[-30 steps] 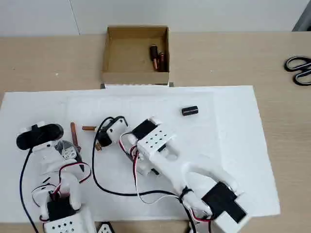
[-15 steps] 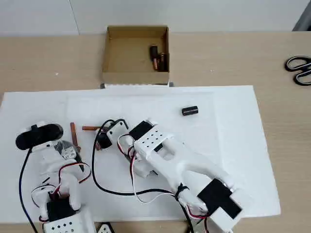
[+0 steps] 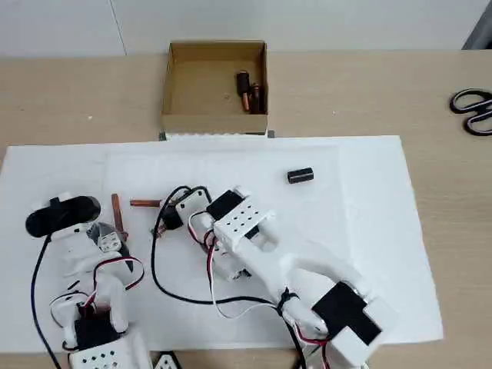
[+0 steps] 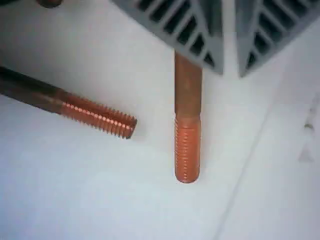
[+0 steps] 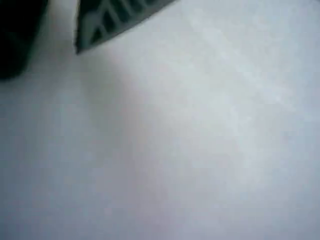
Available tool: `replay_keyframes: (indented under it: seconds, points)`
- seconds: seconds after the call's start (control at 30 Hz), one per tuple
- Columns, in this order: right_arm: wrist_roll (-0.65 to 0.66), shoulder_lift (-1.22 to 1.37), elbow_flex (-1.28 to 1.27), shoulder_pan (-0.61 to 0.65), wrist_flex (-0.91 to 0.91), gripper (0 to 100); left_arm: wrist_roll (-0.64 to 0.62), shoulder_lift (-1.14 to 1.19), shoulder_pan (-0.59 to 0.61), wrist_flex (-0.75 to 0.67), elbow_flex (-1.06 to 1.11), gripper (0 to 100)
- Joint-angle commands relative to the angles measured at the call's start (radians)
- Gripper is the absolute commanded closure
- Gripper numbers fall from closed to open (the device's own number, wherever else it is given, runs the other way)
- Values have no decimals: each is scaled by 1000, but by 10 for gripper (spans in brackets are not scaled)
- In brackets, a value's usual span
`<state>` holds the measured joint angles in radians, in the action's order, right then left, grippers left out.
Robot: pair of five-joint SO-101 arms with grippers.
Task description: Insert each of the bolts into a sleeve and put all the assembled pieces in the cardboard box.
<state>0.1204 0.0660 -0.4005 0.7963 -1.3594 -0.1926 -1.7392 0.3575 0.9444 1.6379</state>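
On the left, the left gripper [image 4: 231, 72] sits over the head end of the first bolt [image 4: 187, 130]. Its fingers [image 4: 190, 25] are all but together, with just a thin slit of the white sheet [image 3: 369, 231] showing between them and nothing in that slit. The bolt lies flat on the sheet and runs out from under one finger rather than between the two. I'd worry that a lift from here comes up empty, or that the finger shoves the bolt and it rolls. The second bolt [image 4: 95, 116] lies near it, their threaded ends close but apart, so a nudged first bolt could knock it. Next along, the right gripper [image 3: 165, 223] hangs low just beside that second bolt — I cannot tell how its fingers stand. The two arms are near enough there that they could foul each other. The loose sleeve [image 3: 300, 176] lies on its side well off to the right, apt to roll if clipped.

The cardboard box [image 3: 175, 84] stands past the sheet's far edge, open-topped, with assembled pieces [image 3: 247, 91] bunched against its right wall — the rest of its floor is bare.
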Motion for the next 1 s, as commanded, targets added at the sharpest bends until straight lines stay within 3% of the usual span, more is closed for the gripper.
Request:
replay_keyframes:
  seconds: [0.0,0.33,0.7,0.97]
  points:
    - [-11,2,2,10,-13,957,5,-8,-3,-23,-5,993]
    - [0,65,20,2,-16,996,5,-8,-3,-28,4,993]
    - [71,-203,222,-97,-180,995,0,-8,-61,-29,4,994]
    - [72,-344,249,-303,-309,995,2,-8,-106,-23,4,993]
